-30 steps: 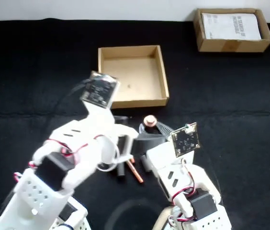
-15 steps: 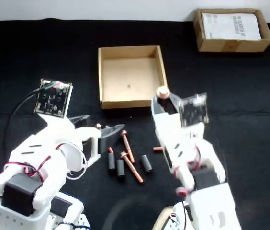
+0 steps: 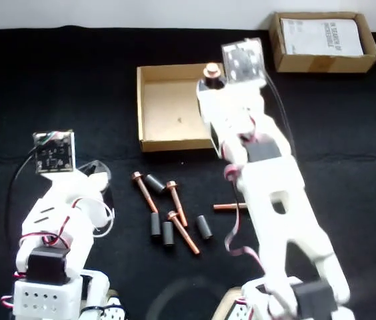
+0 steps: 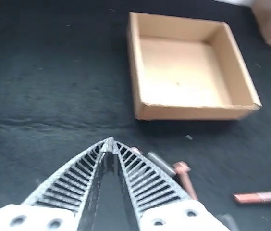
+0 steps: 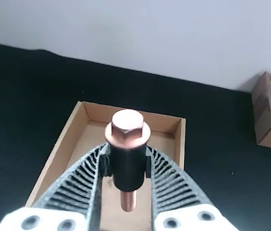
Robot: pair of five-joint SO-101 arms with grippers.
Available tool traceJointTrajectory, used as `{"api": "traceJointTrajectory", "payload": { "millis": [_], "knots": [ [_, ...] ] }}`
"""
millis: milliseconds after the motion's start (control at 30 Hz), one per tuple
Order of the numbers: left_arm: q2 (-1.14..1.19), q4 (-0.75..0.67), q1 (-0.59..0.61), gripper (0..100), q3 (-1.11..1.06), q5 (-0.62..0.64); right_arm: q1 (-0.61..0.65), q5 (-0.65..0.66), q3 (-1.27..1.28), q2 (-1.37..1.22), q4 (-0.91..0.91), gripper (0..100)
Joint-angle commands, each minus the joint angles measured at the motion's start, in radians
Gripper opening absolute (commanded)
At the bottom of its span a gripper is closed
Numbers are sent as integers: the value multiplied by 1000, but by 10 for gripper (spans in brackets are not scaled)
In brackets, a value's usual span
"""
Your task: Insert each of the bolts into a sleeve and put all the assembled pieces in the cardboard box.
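Pulling back toward its base over the last second, your left hand point(image 4: 109, 143) now hangs well above the left of the surface point(image 3: 55, 80), its fingers pressed together on nothing. Beside it, four loose bolts point(image 3: 176, 200) and four loose sleeves point(image 3: 155, 225) lie scattered between the arms, near the front wall of the cardboard box point(image 3: 141, 107). None of them is paired yet. The box is bare inside, so nothing has been delivered. Your right hand point(image 5: 126, 153) has swung up from the pile and out over the right part of the box. It grips an assembled piece point(image 5: 127, 166): a copper bolt standing head-up through a black sleeve. Letting it go into the box looks like the step in hand. Far right, a smaller box point(image 3: 288, 61) holds a printed sheet point(image 3: 321, 35).
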State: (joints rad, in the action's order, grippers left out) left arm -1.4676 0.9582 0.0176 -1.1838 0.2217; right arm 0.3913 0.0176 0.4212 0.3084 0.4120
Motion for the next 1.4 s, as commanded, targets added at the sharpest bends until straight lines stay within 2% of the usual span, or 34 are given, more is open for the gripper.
{"api": "traceJointTrajectory", "payload": {
  "millis": [0,133,300,467,667,833,967,1033,1233,1367],
  "knots": [
    [-67,-120,74,9,-117,-3,-12,0,-263,-153,99,8],
    [-160,-219,156,9,-272,-3,-7,110,-513,-360,266,8],
    [-291,-267,239,9,-420,-2,-5,261,-806,-584,453,8],
    [-348,-278,266,9,-506,-2,16,486,-1009,-771,584,8],
    [-343,-275,266,9,-510,-2,38,628,-1145,-895,684,8],
    [-343,-275,265,9,-510,-2,64,638,-1161,-914,814,36],
    [-343,-275,265,9,-510,-2,67,638,-1161,-911,900,193],
    [-343,-275,265,9,-510,-2,64,638,-1161,-911,909,235],
    [-343,-273,265,9,-510,-2,61,632,-1159,-855,918,235],
    [-340,-273,265,9,-510,-2,84,624,-1159,-776,998,235]
  ]
}}
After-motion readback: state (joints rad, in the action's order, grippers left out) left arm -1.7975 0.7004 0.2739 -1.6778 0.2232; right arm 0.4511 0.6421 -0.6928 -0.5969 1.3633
